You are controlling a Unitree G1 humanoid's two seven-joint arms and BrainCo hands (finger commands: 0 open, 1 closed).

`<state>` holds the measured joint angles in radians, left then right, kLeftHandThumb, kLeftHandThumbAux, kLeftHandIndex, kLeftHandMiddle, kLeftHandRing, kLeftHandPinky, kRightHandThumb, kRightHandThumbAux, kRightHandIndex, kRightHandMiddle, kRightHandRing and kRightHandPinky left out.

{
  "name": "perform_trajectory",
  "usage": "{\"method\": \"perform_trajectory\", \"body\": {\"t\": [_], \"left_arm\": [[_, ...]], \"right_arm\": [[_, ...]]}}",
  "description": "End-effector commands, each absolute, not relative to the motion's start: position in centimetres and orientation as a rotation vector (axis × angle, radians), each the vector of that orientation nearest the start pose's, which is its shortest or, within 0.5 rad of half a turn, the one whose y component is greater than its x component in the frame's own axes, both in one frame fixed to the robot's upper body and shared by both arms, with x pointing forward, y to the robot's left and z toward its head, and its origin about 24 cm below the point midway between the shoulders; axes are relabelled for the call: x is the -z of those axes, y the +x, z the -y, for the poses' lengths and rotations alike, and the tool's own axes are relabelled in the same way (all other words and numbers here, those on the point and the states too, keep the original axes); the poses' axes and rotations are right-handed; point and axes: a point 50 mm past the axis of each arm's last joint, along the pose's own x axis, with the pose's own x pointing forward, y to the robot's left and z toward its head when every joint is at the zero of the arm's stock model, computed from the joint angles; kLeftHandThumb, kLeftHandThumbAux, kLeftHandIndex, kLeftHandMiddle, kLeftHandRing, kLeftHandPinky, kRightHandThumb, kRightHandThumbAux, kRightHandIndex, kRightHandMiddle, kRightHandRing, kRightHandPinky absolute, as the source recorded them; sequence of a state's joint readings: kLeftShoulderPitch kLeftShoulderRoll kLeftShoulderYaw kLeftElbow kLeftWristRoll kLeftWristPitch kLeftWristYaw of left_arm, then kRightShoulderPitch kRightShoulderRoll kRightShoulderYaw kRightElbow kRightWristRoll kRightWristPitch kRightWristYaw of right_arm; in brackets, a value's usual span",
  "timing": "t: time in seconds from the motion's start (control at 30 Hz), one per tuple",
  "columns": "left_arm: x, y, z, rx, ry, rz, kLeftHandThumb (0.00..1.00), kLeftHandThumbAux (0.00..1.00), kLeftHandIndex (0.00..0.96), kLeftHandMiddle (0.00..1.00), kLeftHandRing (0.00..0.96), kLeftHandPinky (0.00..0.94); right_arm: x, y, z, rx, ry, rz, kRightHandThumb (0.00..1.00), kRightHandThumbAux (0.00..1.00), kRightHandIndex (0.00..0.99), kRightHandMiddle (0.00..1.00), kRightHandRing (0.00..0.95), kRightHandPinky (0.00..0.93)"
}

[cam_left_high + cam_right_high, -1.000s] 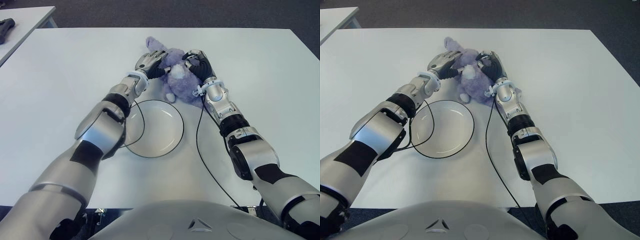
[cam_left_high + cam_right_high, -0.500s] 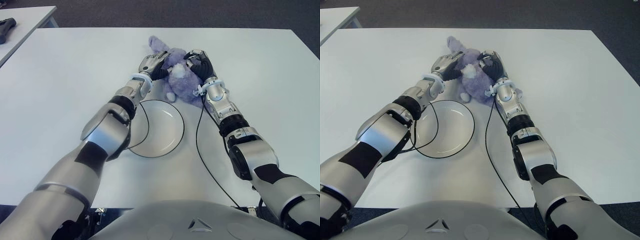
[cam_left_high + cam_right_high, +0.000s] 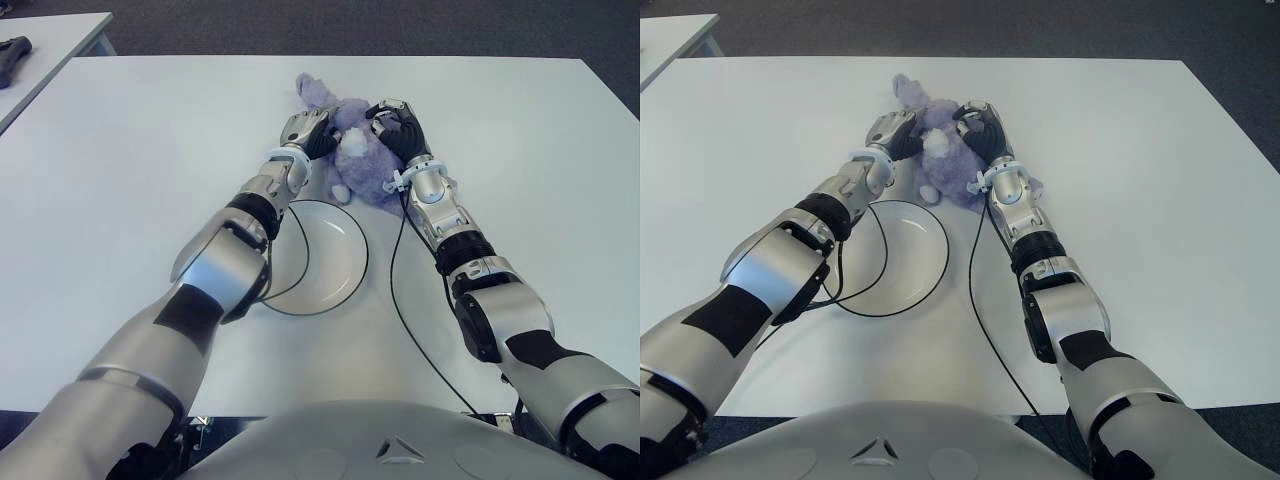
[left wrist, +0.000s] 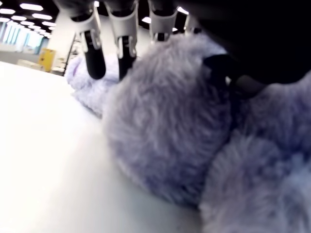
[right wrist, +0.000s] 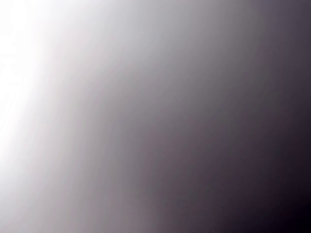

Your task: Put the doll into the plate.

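Two hands: both pressing on doll
left hand [image 3: 305, 133]: fingers curling onto doll's left side
right hand [image 3: 397, 130]: gripping doll's right side
doll [image 3: 362, 160]: lying on desk [image 3: 150, 150], just beyond plate [image 3: 330, 262]

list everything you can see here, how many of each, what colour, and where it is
doll: one, purple plush, on the table beyond the plate, between both hands
plate: one, white with dark rim, near the table's middle, nothing in it
table: one, white, under everything
second table: one, white, far left corner
dark object: one, black, on the second table
cables: two, black, trailing from the wrists
left hand: one, silver and black, against the doll's left side
right hand: one, silver and black, on the doll's right side
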<state>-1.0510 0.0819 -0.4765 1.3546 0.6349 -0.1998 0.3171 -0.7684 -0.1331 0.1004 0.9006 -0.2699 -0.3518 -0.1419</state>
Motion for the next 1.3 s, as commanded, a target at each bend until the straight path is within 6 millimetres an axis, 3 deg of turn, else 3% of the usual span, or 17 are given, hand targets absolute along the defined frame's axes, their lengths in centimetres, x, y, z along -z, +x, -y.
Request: {"method": "perform_trajectory", "body": {"t": [0.03,0.3,0.33,0.4,0.53,0.57,0.6,0.63,0.9,0.97,1.13,1.23,1.3], "left_arm": [[-6.5,38.5,-7.4,0.316,1.202,0.057,0.747,0.347,0.249,0.356,0.364,0.38],[-6.6,38.6,-7.7,0.293,1.197,0.048,0.774,0.337,0.425,0.43,0.384,0.325],[-6.6,38.6,-7.7,0.292,1.193,0.045,0.744,0.587,0.435,0.434,0.373,0.313],[-6.6,38.6,-7.7,0.289,1.192,0.042,0.736,0.665,0.439,0.437,0.372,0.333],[-6.5,38.6,-7.9,0.27,1.15,0.031,0.737,0.672,0.441,0.44,0.378,0.384],[-6.5,38.6,-7.9,0.266,1.14,0.028,0.822,0.658,0.449,0.464,0.398,0.433],[-6.5,38.6,-7.9,0.261,1.132,0.025,0.836,0.655,0.451,0.468,0.401,0.441],[-6.5,38.6,-7.9,0.257,1.126,0.023,0.847,0.654,0.452,0.472,0.44,0.502],[-6.5,38.6,-7.8,0.229,1.101,0.015,0.852,0.653,0.47,0.465,0.572,0.626],[-6.6,38.6,-7.8,0.22,1.096,0.014,0.846,0.661,0.422,0.49,0.645,0.692],[-6.6,38.6,-7.8,0.208,1.091,0.013,0.845,0.663,0.406,0.506,0.683,0.709],[-6.7,38.7,-7.9,0.201,1.092,0.013,0.845,0.663,0.409,0.503,0.673,0.65],[-6.8,38.8,-8.0,0.192,1.1,0.015,0.846,0.663,0.41,0.503,0.673,0.664]], "right_arm": [[-8.6,37.2,11.4,-0.137,-0.446,0.192,0.696,0.724,0.413,0.331,0.367,0.373],[-8.8,37.1,11.4,-0.133,-0.434,0.207,0.696,0.724,0.413,0.334,0.374,0.376],[-8.9,37.1,11.4,-0.132,-0.43,0.21,0.694,0.725,0.413,0.335,0.374,0.375],[-8.9,37.1,11.5,-0.131,-0.42,0.215,0.695,0.724,0.413,0.338,0.376,0.378],[-9.0,37.1,11.6,-0.126,-0.412,0.22,0.696,0.724,0.414,0.341,0.378,0.381],[-9.0,37.2,11.6,-0.125,-0.411,0.221,0.696,0.724,0.414,0.343,0.38,0.384],[-9.1,37.2,11.6,-0.123,-0.41,0.222,0.696,0.724,0.414,0.343,0.381,0.384],[-9.1,37.2,11.7,-0.122,-0.41,0.222,0.696,0.725,0.414,0.345,0.382,0.386],[-9.1,37.2,11.9,-0.116,-0.404,0.222,0.696,0.725,0.413,0.347,0.381,0.386],[-9.2,37.2,12.0,-0.114,-0.404,0.226,0.696,0.726,0.413,0.348,0.381,0.387],[-9.4,37.3,12.4,-0.11,-0.411,0.237,0.695,0.726,0.413,0.346,0.376,0.379],[-9.5,37.3,12.8,-0.109,-0.412,0.243,0.694,0.727,0.413,0.342,0.37,0.37],[-9.7,37.3,13.5,-0.106,-0.418,0.247,0.692,0.727,0.413,0.34,0.369,0.371]]}}
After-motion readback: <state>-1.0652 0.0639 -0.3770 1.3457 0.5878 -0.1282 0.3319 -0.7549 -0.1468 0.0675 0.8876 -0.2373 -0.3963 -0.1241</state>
